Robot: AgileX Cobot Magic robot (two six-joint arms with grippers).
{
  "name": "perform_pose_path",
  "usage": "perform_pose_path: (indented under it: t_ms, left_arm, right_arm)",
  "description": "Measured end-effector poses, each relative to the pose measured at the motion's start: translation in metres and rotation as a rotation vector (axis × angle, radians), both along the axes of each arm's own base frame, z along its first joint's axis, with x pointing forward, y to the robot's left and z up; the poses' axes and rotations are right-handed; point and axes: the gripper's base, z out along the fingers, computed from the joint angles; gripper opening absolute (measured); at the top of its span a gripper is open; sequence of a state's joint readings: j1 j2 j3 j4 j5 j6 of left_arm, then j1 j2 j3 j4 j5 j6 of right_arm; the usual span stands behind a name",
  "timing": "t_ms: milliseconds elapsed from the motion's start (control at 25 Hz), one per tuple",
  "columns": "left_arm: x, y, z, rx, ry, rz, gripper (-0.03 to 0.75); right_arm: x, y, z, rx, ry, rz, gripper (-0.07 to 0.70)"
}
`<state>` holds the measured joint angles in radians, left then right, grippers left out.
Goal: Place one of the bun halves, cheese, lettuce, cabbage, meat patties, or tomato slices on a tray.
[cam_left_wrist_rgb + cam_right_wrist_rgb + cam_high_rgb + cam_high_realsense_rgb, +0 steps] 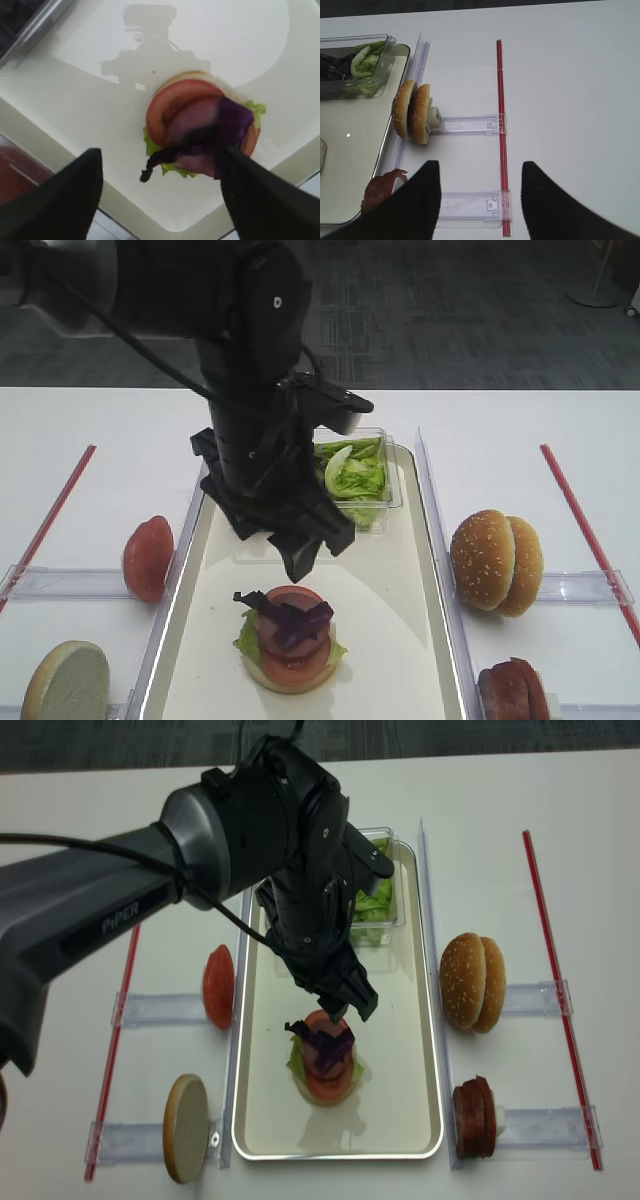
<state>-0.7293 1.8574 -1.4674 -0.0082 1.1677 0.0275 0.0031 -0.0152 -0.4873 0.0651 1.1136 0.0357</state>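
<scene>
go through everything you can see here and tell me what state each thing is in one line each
left gripper: open, above the stack, holding nothing.
right gripper: open, empty, over the tray.
cabbage: lying on top of the stack.
tomato slices: stacked under the cabbage.
lettuce: sticking out low in the stack.
tray: flat, holding the stack.
clear box: open, with greens inside.
bun halves: on edge, right of tray.
meat patties: on edge, right of tray.

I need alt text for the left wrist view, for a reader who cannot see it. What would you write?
Seen from above, between the open left gripper, purple cabbage lies on a stack of tomato slices, lettuce and a pale bun half. The stack sits on the cream-white tray, where the gripper's shadow falls.
</scene>
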Motion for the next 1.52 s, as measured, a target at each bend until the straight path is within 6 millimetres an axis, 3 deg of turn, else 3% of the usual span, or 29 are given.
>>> perform_pose_path:
  t_ms: [640, 1240, 1520]
  left_arm:
    - [0.045, 0.069, 0.0, -0.006, 0.058, 0.226, 0.476]
    - [0.084, 0.176, 0.0, -0.013, 0.057, 0.507, 0.475]
    - [0.086, 0.195, 0.001, -0.014, 0.054, 0.543, 0.475]
  right_arm:
    - [0.0, 0.0, 0.0, 0.0, 0.0, 0.0, 0.4]
    - [0.0, 0.0, 0.0, 0.0, 0.0, 0.0, 0.4]
    - [0.0, 0.0, 0.0, 0.0, 0.0, 0.0, 0.4]
